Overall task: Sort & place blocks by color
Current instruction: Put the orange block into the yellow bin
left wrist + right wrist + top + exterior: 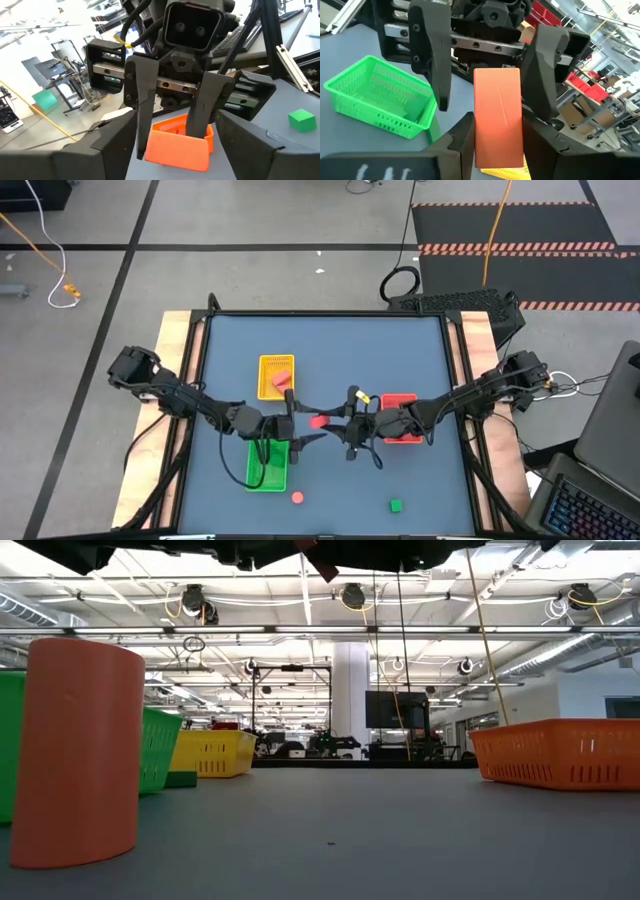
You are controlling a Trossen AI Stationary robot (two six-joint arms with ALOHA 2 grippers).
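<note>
Salmon block (pixel 498 117) clamped in right end effector (pixel 350 423), left end effector (pixel 297 423) wide open.

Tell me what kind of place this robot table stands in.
Probably a large industrial lab or workshop hall. The low view shows a high ceiling with long strip lights and equipment racks far behind the table. The high view shows a bare concrete floor with striped hazard matting and loose cables.

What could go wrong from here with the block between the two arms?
1. The salmon block hangs in mid-air, held by the right gripper, while the left gripper straddles it with open jaws. Releasing early would likely drop it.
2. The grippers face each other closely, so they could collide.
</note>
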